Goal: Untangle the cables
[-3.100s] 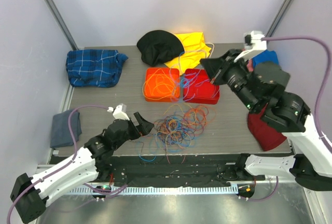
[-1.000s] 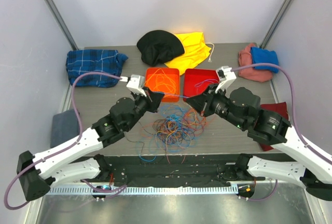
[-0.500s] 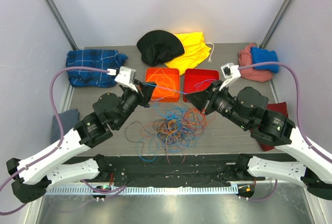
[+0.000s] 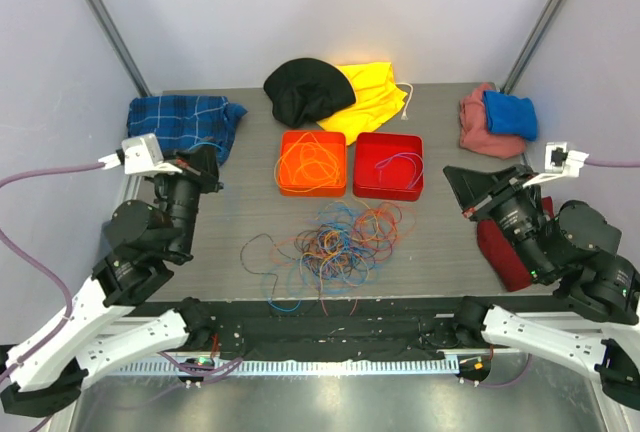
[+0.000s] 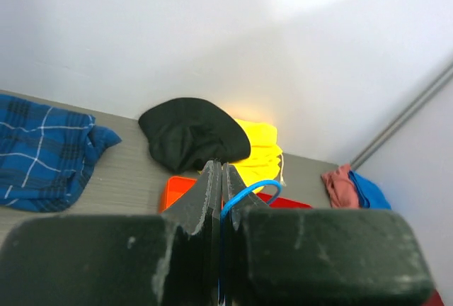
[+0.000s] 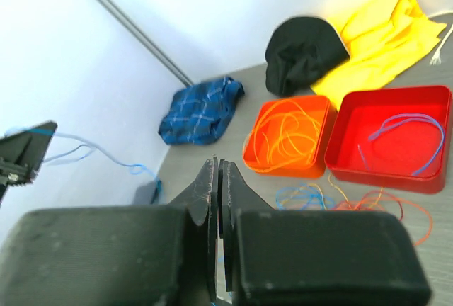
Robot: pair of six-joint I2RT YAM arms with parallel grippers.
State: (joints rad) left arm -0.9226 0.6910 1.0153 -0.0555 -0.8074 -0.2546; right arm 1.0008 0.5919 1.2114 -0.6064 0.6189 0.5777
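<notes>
Top external shows cables point(image 4: 310, 164) already in the orange tray point(image 4: 313, 192) and red tray point(image 4: 388, 196), the main tangle point(image 4: 335, 242) unsorted before them; left gripper point(image 5: 221, 173) pinches a blue cable point(image 5: 249, 188), right gripper point(image 6: 218, 171) pressed closed.

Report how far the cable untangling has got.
Done: orange cables lie in the orange tray, a bluish loop in the red tray. In hand: the left gripper, jaws shut, pinches a blue cable; the right gripper is shut too. Left: the mixed tangle on the table.
</notes>
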